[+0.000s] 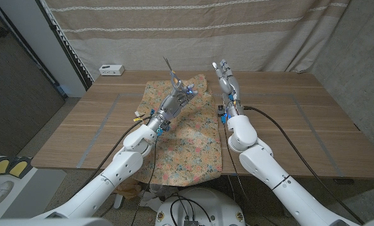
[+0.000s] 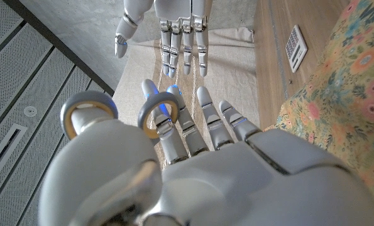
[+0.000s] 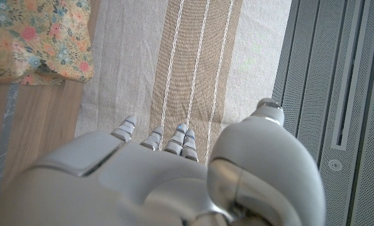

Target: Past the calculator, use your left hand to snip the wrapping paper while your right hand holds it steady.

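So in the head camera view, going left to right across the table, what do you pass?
Calculator → left hand raised over the wrapping paper, holding scissors → right hand, fingers spread, beside the paper's right edge.

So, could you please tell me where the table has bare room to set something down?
The widest bare wood lies on the robot's right, between the right hand and the table's right edge. A second patch lies left of the floral wrapping paper, in front of the calculator. The middle is crowded: the left hand with scissors hangs over the paper.
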Available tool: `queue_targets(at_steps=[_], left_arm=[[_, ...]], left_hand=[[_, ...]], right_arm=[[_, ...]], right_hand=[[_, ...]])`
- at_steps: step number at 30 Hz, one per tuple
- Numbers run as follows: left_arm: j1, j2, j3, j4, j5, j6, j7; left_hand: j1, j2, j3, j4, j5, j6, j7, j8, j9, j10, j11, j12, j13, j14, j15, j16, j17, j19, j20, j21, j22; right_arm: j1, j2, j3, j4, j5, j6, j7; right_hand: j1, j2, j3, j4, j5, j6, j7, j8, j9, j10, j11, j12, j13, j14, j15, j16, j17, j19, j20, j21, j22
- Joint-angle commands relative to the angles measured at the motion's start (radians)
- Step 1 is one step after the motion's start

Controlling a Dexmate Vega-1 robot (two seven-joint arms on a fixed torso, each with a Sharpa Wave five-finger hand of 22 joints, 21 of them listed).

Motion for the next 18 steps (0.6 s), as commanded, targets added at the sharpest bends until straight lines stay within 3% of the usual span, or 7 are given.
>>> queue_targets(at_steps=[1, 18], left_arm=[[-0.013, 0.000, 0.002, 0.023, 0.006, 0.008, 0.007], [-0.029, 0.005, -0.002, 0.028, 0.024, 0.009, 0.014]], left_hand=[[-0.025, -0.032, -0.005, 0.009, -0.009, -0.008, 0.029, 0.006, 0.003, 0.040, -0.013, 0.011, -0.010, 0.021, -0.162, 0.013, 0.009, 0.011, -0.013, 0.003, 0.002], [-0.101, -0.083, -0.007, 0.030, -0.034, -0.002, 0.079, 0.005, 0.004, 0.081, -0.013, 0.010, -0.047, 0.032, -0.148, 0.019, 0.023, 0.012, 0.008, 0.003, 0.004]], right_arm=[[0.007, 0.004, 0.001, -0.009, -0.028, -0.002, -0.015], [0.016, -0.020, 0.012, -0.046, -0.066, -0.037, -0.020]], right_hand=[[-0.008, 0.002, -0.007, 0.001, -0.005, -0.005, -0.002, 0.002, 0.002, -0.007, -0.006, -0.002, 0.003, -0.005, 0.000, 0.003, 0.000, -0.004, 0.005, 0.004, 0.000], [-0.015, -0.004, -0.013, 0.002, -0.006, -0.033, 0.005, -0.003, 0.001, -0.039, -0.002, -0.010, 0.003, -0.016, 0.010, 0.000, -0.001, -0.010, 0.023, 0.002, -0.001]])
